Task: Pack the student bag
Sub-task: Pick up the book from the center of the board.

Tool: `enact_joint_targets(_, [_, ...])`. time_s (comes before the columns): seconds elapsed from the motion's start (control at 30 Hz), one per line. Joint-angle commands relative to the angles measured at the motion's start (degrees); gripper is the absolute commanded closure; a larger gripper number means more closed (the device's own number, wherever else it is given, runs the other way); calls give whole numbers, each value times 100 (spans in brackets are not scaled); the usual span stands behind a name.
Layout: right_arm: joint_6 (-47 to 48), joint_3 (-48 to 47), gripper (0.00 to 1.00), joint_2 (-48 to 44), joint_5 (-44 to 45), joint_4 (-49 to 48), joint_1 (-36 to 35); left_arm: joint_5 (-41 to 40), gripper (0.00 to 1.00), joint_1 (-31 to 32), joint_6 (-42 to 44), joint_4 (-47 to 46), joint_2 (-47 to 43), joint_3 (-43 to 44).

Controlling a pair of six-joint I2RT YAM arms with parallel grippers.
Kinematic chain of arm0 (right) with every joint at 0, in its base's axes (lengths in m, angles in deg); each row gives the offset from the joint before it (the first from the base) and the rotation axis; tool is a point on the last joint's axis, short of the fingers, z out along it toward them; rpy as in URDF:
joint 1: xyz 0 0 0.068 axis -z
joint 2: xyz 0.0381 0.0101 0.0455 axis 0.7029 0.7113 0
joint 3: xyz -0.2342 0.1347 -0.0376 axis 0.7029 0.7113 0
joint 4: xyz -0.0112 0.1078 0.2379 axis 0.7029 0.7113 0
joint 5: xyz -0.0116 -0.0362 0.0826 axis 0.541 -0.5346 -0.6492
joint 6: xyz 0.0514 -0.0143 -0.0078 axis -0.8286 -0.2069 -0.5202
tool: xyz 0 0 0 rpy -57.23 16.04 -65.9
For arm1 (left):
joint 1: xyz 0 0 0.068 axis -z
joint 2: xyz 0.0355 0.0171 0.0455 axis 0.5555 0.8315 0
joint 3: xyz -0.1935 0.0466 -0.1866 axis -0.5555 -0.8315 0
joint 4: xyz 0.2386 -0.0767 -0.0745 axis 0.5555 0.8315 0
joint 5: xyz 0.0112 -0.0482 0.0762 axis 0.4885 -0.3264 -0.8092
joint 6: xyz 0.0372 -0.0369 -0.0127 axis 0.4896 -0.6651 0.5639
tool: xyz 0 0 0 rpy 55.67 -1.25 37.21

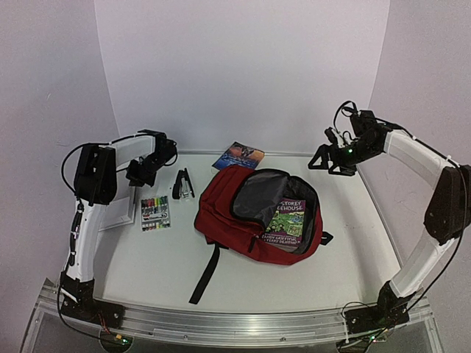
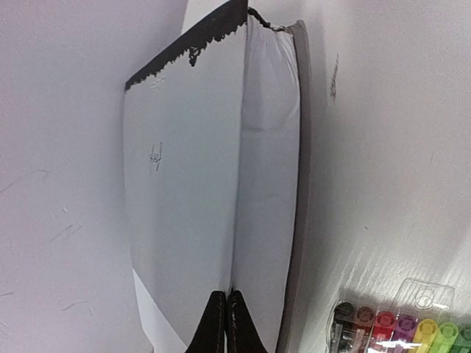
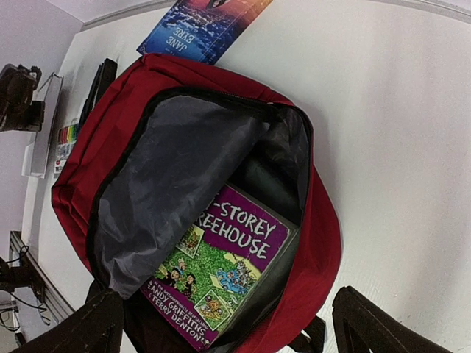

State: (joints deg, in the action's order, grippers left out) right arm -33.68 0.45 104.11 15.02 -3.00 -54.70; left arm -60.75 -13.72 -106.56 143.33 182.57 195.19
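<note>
The student bag (image 1: 224,213) lies in the middle of the table, dark red, its main zip wide open and grey lining (image 3: 169,176) showing. A purple and green storybook (image 3: 232,265) lies inside it. At the left wall, my left gripper (image 2: 225,312) is shut on the edge of a white notebook (image 2: 191,184), which stands tilted against the wall (image 1: 118,215). My right gripper (image 3: 228,298) hangs open above the bag's right side (image 1: 330,158), nothing between its fingers.
A pack of coloured markers (image 1: 155,212) lies right of the notebook, with a black stapler (image 1: 182,184) beyond it. A blue paperback (image 1: 238,155) rests behind the bag. The bag's black strap (image 1: 206,273) trails toward the front edge.
</note>
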Motion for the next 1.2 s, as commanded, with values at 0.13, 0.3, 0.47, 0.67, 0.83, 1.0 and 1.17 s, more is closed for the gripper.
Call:
enact_joint_targets(0.13, [-110, -323, 2, 161, -571, -102, -7, -790, 100, 525, 90, 959, -1136, 665])
enact_joint_targets(0.3, [-169, -352, 2, 213, -846, -136, -52, -641, 100, 1425, 317, 847, -1205, 1149])
enact_joint_targets(0.47, [-175, -311, 2, 228, -1074, -145, -98, -517, 100, 2378, 487, 747, -934, 1975])
enact_joint_targets(0.67, [-139, -186, 2, 210, -1307, -154, -97, -524, 100, 3346, 1581, -240, -897, 2502])
enact_joint_targets(0.83, [132, -247, 2, 172, -1466, -155, -98, 97, 100, 3761, 2172, -1019, -1070, 3053])
enact_joint_targets(1.0, [611, -471, 2, 89, -1784, -163, -76, 1671, 100, 3786, 2228, -2336, -1904, 2625])
enact_joint_targets(1.17, [1197, -602, 2, -149, -1763, -263, -74, 3003, 100, 3773, 1922, -2845, -2320, 2405])
